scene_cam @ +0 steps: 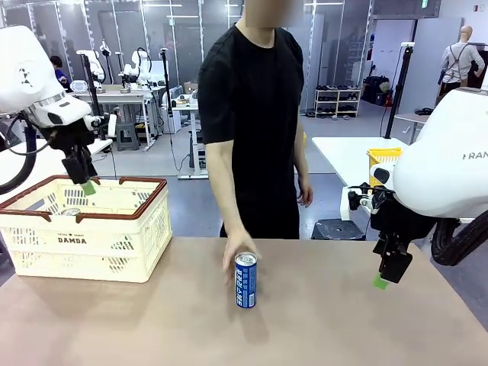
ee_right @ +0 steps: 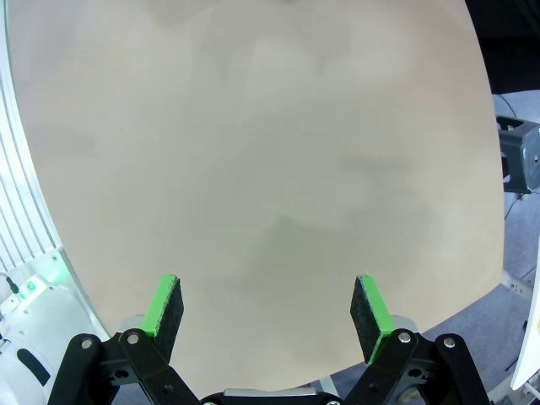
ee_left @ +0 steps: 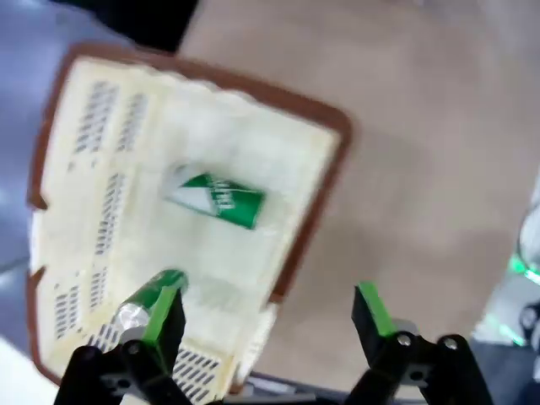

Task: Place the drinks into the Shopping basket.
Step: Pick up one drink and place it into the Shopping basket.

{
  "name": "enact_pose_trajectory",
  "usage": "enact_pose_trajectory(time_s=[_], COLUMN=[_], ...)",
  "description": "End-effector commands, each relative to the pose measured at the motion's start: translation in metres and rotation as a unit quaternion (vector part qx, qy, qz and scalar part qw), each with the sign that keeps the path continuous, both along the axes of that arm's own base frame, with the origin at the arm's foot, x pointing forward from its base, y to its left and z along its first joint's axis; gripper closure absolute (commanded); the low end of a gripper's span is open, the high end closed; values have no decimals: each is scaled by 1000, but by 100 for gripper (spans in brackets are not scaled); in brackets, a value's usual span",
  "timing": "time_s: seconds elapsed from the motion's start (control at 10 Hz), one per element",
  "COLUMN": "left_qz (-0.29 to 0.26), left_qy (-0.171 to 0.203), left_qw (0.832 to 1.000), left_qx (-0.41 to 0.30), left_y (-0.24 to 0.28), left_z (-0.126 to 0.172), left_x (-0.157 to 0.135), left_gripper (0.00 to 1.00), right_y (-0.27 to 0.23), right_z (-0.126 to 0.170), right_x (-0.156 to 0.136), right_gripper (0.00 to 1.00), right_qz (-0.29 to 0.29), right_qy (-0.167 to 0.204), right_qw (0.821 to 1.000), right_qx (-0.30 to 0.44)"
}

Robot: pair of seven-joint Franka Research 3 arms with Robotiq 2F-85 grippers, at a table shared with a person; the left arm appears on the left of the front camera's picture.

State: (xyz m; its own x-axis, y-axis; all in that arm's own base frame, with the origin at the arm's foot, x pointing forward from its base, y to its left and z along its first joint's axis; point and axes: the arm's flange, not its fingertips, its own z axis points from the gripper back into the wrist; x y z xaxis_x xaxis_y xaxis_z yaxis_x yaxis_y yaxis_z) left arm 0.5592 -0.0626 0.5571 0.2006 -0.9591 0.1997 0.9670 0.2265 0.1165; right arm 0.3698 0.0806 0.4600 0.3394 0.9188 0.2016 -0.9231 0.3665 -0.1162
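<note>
One blue can [scene_cam: 245,280] is standing upright on the table [scene_cam: 343,320], low in the middle of the front view. A person's hand [scene_cam: 236,255] seems to be touching it near the top. I think the step in hand is getting this can over to the basket [scene_cam: 76,248], which is sitting at the left of the frame. A silver can top [scene_cam: 71,212] is peeking out inside it. The left gripper [scene_cam: 85,181] is hanging over the basket's back rim at upper left, pointing down. The right gripper [scene_cam: 385,273] is hanging low at the right, well apart from the blue can.

Looking from the left wrist, the green pads are standing wide apart with nothing between them. Below, a green can [ee_left: 221,200] is lying on its side in the middle of the basket. Another green can [ee_left: 156,295] is lying at lower left, partly behind one finger.

Looking from the right wrist, the fingers are spreading wide over bare table, holding nothing.

I think the next move is calling for one arm to reach the blue can, wait for the hand to let go, and close around its middle.
</note>
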Motion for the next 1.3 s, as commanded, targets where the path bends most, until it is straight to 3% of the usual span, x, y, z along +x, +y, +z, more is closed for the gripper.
enact_pose_trajectory(time_s=[0.0,0.2,0.3,0.4,0.9,1.2], left_qz=[-97,-146,-139,-126,-136,-223], left_qy=[27,44,44,42,43,26], left_qw=[995,988,989,991,990,974], left_qx=[23,27,7,17,16,25], left_y=[1,-4,8,-15,-13,-83], left_z=[-9,-16,-17,-17,-18,-4], left_x=[-27,-36,-29,-33,-33,-25], left_gripper=[0,0,0,0,0,0], right_y=[0,0,0,0,0,0], right_z=[1,1,1,1,1,1], right_x=[0,0,0,0,0,0], right_gripper=[0,0,0,0,0,0], right_qz=[-1,-1,-1,-1,-1,-1], right_qy=[1,1,1,1,1,1], right_qw=[1000,1000,1000,1000,1000,1000], right_qx=[-4,-4,-4,-4,-4,-4])
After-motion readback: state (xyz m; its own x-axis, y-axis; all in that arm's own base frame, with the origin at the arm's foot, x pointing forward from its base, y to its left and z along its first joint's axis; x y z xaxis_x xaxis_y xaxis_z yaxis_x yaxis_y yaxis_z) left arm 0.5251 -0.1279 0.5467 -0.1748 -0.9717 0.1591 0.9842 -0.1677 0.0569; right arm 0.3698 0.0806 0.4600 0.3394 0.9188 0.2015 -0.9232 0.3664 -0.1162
